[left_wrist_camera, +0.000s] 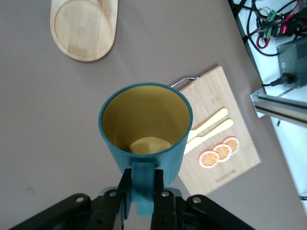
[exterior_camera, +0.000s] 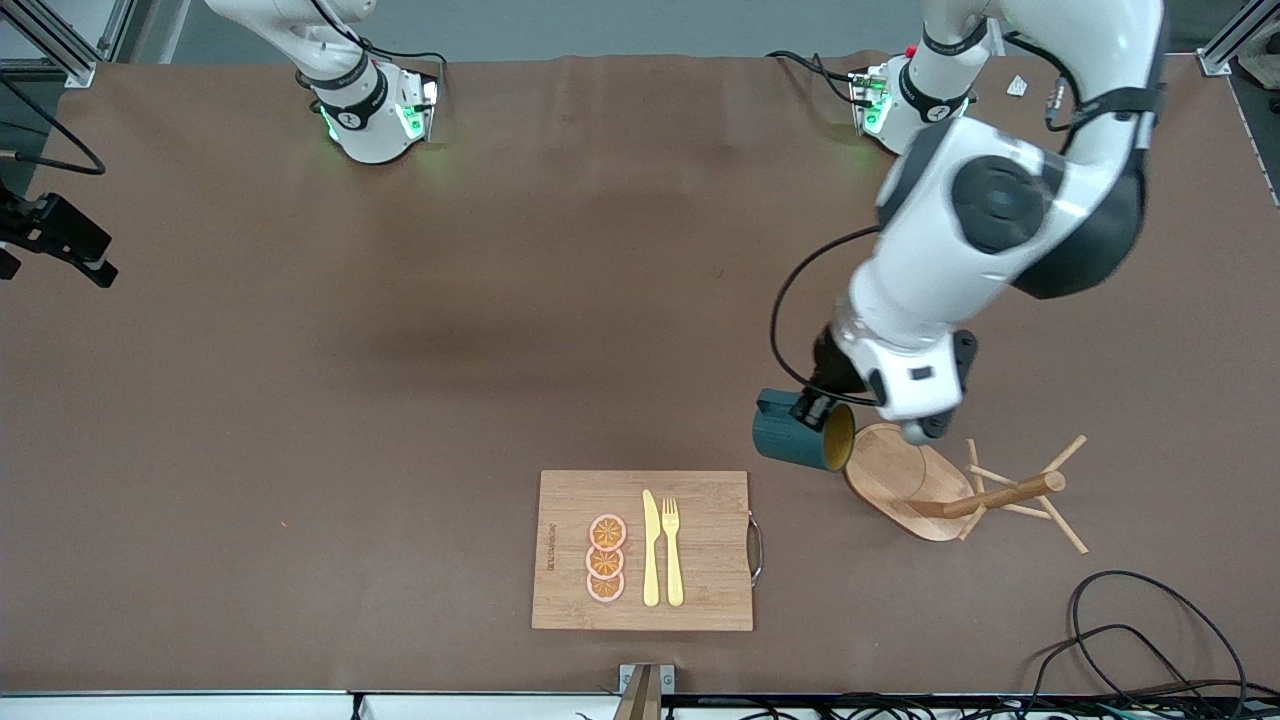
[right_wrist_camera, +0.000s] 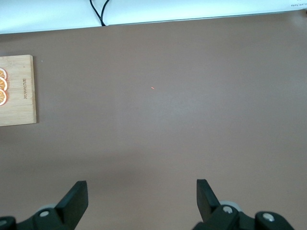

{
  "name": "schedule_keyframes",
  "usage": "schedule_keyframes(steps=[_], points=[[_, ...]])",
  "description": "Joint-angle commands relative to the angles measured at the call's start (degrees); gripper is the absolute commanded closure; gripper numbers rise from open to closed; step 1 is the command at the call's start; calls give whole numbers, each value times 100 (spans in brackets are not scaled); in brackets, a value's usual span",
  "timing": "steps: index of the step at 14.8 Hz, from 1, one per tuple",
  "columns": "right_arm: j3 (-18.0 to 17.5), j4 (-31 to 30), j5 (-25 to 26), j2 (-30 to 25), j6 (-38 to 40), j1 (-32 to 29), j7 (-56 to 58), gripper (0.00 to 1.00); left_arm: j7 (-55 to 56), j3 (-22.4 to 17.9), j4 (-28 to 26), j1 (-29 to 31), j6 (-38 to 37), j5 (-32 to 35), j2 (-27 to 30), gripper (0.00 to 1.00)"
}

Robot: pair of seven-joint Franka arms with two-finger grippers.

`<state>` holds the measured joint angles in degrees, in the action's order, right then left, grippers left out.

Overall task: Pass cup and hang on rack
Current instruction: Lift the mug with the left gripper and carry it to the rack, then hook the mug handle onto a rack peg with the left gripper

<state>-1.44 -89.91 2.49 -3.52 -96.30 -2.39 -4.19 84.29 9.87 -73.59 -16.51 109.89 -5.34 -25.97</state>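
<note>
Left gripper [left_wrist_camera: 142, 191] clamped on the small side handle of the cup [left_wrist_camera: 145, 129], fingers pinching it from both sides; cup held in the air, tipped on its side in the front view, its mustard-yellow mouth facing the rack [exterior_camera: 955, 490]. Cup [exterior_camera: 800, 432] hangs over bare table just beside the rack's oval base, toward the right arm's end of it. Rack stands upright on the table at the left arm's end, central post rising from the base, thin pegs angling off it, no cup on any peg. Wooden cutting board [exterior_camera: 700, 550] lies nearer the front camera than the cup, carrying three orange slices [exterior_camera: 606, 558], a yellow knife [exterior_camera: 651, 548] and a yellow fork [exterior_camera: 672, 550] side by side; metal handle on the edge toward the rack. Right gripper [right_wrist_camera: 141, 199] waits with fingers spread wide, nothing between them, over open tabletop. Surface is a brown mat [exterior_camera: 400, 350] covering the whole table, faintly creased. Black cables [exterior_camera: 1150, 630] loop at the corner nearest the camera, past the rack. Aluminium framing shows at the table's edges.
</note>
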Motion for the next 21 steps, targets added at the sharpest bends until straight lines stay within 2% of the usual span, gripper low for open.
schedule_keyframes(steps=[1,6,8,14,19,21], points=[[-23,-18,-56,-61,41,-69,68,0,-97,68,-76,419,15,-712,163,100],[-22,-18,-56,-61,50,-60,76,0,-948,41,-120,1315,-29,-2548,102,100],[-23,-18,-56,-61,59,-60,85,0,-1308,41,-138,1579,-108,-3023,23,100],[-14,-18,-56,-61,50,-69,138,0,-2627,33,-173,2275,-933,-3833,-434,100],[-14,-18,-47,-52,67,-69,138,0,-3136,-2,-182,2494,-1312,-3834,-663,100],[-14,-18,-56,-52,251,-77,121,0,-3279,41,-182,2818,-1400,-3904,-829,100]])
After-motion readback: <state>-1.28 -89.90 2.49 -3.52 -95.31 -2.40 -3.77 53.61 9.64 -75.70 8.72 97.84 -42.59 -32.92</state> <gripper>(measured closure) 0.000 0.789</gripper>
